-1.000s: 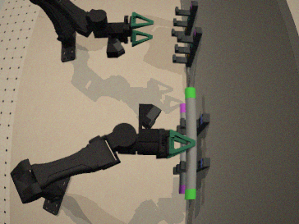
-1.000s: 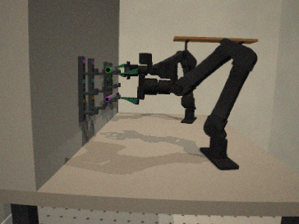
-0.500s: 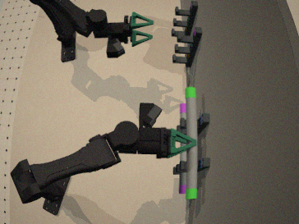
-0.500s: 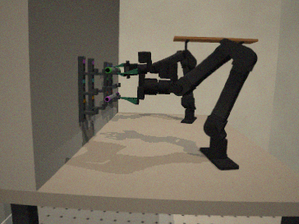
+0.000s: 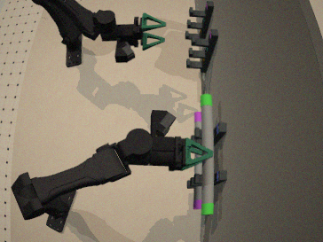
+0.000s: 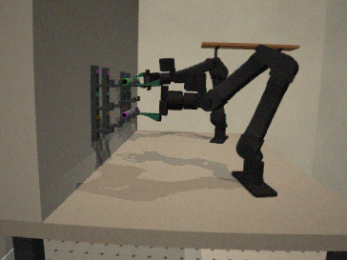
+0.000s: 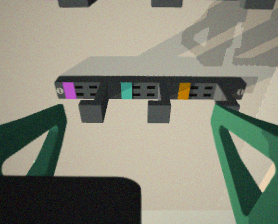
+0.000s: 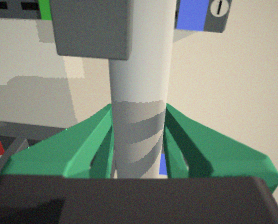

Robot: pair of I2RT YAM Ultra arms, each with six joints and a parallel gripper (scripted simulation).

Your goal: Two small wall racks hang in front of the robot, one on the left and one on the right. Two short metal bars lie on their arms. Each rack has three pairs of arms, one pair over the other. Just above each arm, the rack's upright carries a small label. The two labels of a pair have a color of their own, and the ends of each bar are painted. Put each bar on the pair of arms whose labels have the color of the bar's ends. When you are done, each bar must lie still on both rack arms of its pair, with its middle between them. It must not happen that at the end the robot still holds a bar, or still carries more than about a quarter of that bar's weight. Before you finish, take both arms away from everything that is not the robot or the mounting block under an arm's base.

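Note:
The left rack [image 5: 208, 20] [image 6: 93, 106] [image 7: 150, 80] has purple, teal and orange labels, purple on top, and bears no bar. The left gripper [image 5: 165, 32] [image 7: 139, 107] is open and empty in front of it. The right gripper [image 5: 211, 153] [image 8: 139, 107] is shut on the middle of the green-ended bar [image 5: 207, 116] [image 6: 125, 82] [image 8: 140, 80]. This bar is level behind the lip of an upper arm, at the blue-labelled pair of the right rack [image 5: 223, 128] [image 8: 212, 25]. The purple-ended bar [image 5: 198, 117] [image 6: 125, 114] lies lower on that rack, seemingly on its lowest pair.
The grey wall [image 5: 266, 116] [image 6: 81, 53] stands behind both racks. The table top [image 5: 133, 89] [image 6: 167, 210] lies below the arms. A brown board [image 6: 250, 46] shows above the arms in the exterior view. Rack arms stick out close around the right gripper's fingers.

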